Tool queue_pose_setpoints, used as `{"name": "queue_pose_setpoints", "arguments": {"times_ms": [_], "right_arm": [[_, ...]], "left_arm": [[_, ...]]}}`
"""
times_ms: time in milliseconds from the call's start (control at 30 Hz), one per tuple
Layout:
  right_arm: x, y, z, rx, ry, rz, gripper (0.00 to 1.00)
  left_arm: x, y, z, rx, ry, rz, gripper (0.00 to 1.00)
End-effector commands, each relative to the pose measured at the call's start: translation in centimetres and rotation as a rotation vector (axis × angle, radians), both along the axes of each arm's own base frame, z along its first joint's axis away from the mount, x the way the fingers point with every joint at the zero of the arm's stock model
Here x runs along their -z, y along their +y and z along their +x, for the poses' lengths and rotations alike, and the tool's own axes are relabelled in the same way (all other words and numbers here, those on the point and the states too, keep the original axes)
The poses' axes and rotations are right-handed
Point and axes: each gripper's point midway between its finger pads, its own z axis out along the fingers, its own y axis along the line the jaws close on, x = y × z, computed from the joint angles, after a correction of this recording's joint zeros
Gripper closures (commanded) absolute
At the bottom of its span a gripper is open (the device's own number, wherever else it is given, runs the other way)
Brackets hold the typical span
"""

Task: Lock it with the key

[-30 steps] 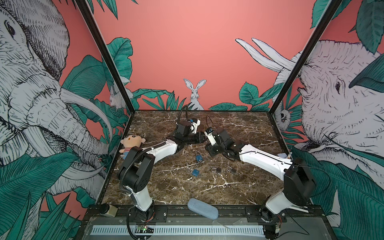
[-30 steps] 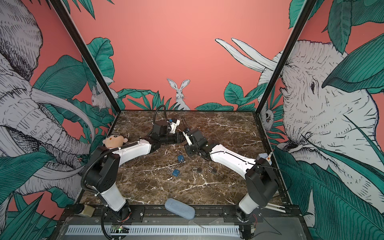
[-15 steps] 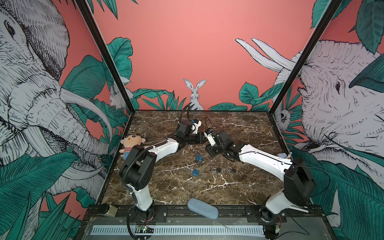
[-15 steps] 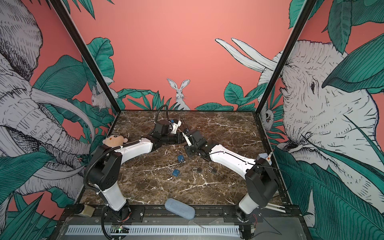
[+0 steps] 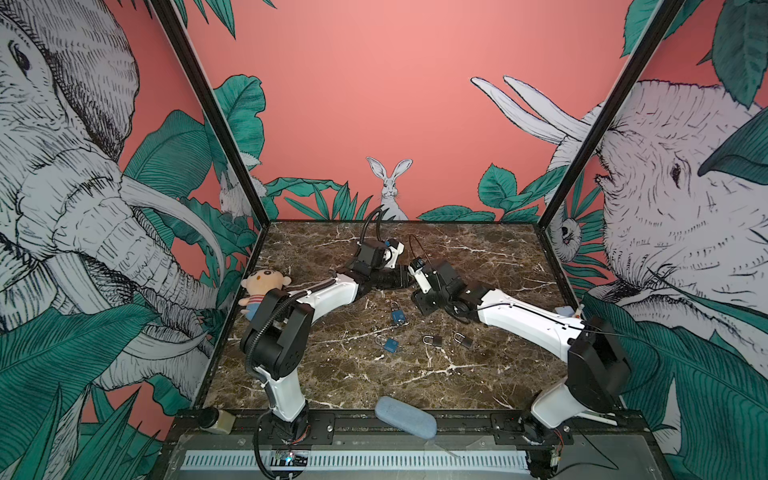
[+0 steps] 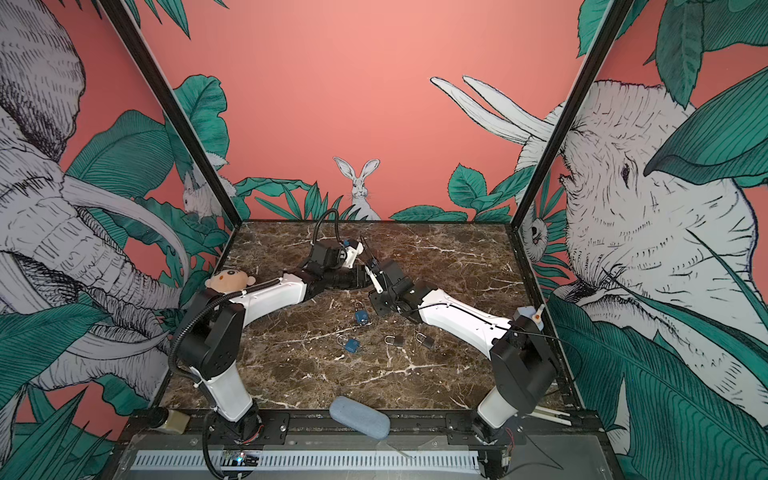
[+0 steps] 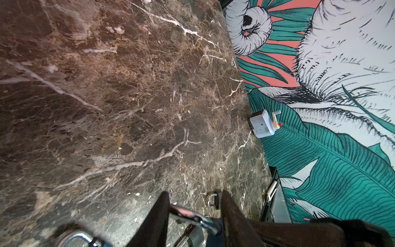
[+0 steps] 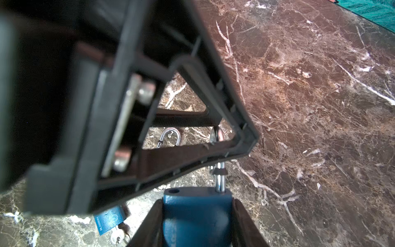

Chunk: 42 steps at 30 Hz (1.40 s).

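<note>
- Padlock point(image 8: 195, 216) in the right claw point(image 8: 196, 202), its shackle point(image 8: 220, 181) inside the left claw point(image 7: 194, 198).
- Loose padlocks point(image 5: 390, 345) on the table point(image 5: 478, 257), before both claws.
- Plush toy point(image 5: 264, 284) left of the left claw.

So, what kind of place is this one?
Probably a robot test booth, not a home: two arms mounted on a front rail, printed jungle walls around a marble table, padlocks scattered.

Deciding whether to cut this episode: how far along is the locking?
Done: right end effector grips the blue padlock by its body. In hand: left end effector is part open around its shackle, raised with one hole empty. Left: seat the shackle and work the key; I can't see a key in this lock.
</note>
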Motion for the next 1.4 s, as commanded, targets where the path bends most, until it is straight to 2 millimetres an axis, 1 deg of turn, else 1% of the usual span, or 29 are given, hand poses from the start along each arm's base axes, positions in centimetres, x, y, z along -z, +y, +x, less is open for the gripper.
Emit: {"name": "queue_pose_setpoints", "arguments": {"times_ms": [0,200,600,733,867,900,933,1100,1200,1367], "right_arm": [[-3.2,1.4,1.5,0.003,-0.105,0.061,0.87],[-3.3,1.3,1.6,0.005,-0.112,0.055,0.88],[-3.0,1.1,1.7,0.014,-0.114,0.044,0.88],[-3.0,1.0,1.7,0.014,-0.115,0.043,0.88],[-3.0,1.1,1.7,0.013,-0.116,0.044,0.88],[-3.1,1.1,1.7,0.014,-0.116,0.044,0.88],[-3.0,1.1,1.7,0.014,-0.114,0.042,0.88],[-3.0,1.1,1.7,0.014,-0.117,0.042,0.88],[-3.1,1.0,1.7,0.016,-0.117,0.044,0.88],[-3.4,1.3,1.7,0.011,-0.118,0.058,0.88]], "left_arm": [[-0.6,-0.6,-0.8,0.038,0.016,0.001,0.59],[-1.0,-0.7,-1.1,0.059,0.023,0.002,0.58],[-1.4,0.1,-1.7,0.058,0.015,0.038,0.59],[-1.6,0.8,-1.1,0.018,-0.011,0.055,0.59],[-2.2,0.4,-1.3,0.034,-0.004,0.025,0.59],[-2.4,0.0,-1.8,0.061,0.01,0.0,0.59],[-2.6,-0.1,-1.9,0.067,0.009,-0.008,0.59],[-2.7,0.0,-2.5,0.086,0.024,-0.013,0.59],[-2.8,-0.1,-2.8,0.095,0.028,-0.022,0.57],[-2.6,-0.5,-2.7,0.105,0.05,-0.044,0.55]]}}
